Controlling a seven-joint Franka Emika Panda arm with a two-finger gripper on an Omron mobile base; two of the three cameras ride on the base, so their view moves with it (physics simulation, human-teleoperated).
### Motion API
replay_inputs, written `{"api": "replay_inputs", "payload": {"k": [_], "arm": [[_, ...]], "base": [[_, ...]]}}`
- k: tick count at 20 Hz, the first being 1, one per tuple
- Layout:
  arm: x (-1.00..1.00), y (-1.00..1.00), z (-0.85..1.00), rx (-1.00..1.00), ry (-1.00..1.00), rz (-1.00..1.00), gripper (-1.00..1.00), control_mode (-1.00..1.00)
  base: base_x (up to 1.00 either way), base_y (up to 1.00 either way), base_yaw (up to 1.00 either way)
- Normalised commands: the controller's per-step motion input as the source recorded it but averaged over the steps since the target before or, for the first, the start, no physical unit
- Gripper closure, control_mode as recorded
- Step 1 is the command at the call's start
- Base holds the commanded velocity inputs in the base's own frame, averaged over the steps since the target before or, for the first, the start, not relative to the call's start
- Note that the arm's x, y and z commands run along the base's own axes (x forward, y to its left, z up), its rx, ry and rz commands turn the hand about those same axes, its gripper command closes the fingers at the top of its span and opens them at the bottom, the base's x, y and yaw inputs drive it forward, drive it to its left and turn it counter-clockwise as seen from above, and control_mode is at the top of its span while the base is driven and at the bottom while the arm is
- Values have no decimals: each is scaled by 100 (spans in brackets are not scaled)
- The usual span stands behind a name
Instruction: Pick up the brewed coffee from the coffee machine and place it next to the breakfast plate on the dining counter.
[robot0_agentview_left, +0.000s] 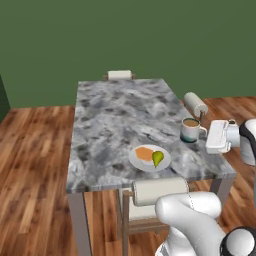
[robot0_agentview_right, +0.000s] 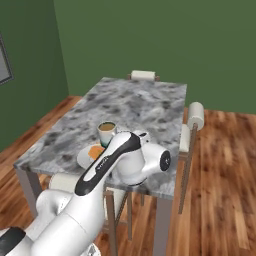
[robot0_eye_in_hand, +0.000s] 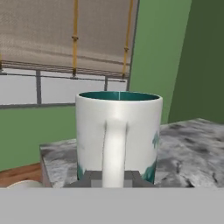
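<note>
The brewed coffee is a white mug with a teal lower band and brown liquid inside. It is upright near the right edge of the dining counter, right of and a little beyond the breakfast plate. I cannot tell whether its base touches the marbled top. My gripper reaches in from the right and is shut on the mug's handle, which runs between my two fingertips. From the right base view, the mug stands just behind the plate, which my arm partly covers. The coffee machine is out of view.
Chairs with rolled cream backrests stand at the counter's far end, its right side and its near side. Wood floor surrounds the counter, with green walls behind. A window with a blind shows beyond the mug.
</note>
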Motion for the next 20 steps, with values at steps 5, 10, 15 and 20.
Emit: {"api": "replay_inputs", "payload": {"k": [5, 10, 15, 20], "arm": [[29, -27, -55, -5, -3, 0, 100, -100], [44, -29, -46, -1, 0, 0, 100, -100], [49, -39, -29, 0, 0, 1, 100, -100], [42, -19, -31, 0, 0, 7, 100, -100]], "base": [[0, 0, 0], [0, 0, 0], [0, 0, 0], [0, 0, 0]]}}
